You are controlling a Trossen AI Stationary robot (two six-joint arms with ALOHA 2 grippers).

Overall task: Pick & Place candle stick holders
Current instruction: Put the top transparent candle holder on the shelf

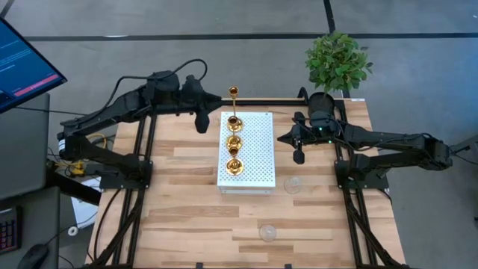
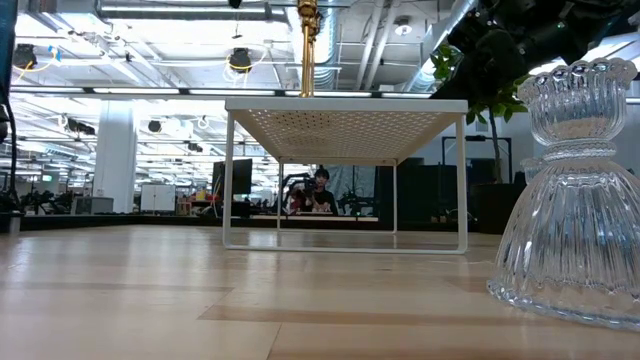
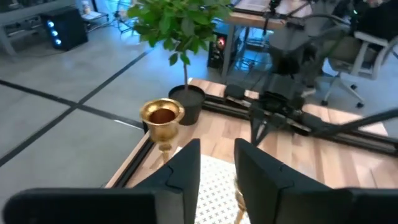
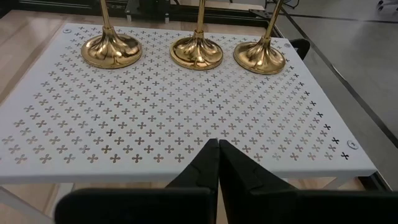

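Three gold candle stick holders stand by their round bases in a row on a white perforated stand (image 1: 254, 157): a tall thin-stemmed one (image 1: 234, 112) at the far end, then two short ones (image 1: 234, 140) (image 1: 234, 165). Their bases show in the right wrist view (image 4: 197, 53). Two clear glass holders stand on the table, one (image 1: 293, 184) right of the stand and one (image 1: 267, 232) near the front edge, which looms large in the low view (image 2: 575, 190). My left gripper (image 1: 202, 123) is open and empty left of the stand's far end, near the tall holder's cup (image 3: 161, 115). My right gripper (image 1: 299, 155) is shut and empty right of the stand.
A black pot (image 1: 321, 104) with a green plant (image 1: 337, 60) stands at the table's far right corner, close behind my right arm. The stand stands on thin legs (image 2: 228, 180) with open room beneath it. Bare wood lies at the near left (image 1: 172, 217).
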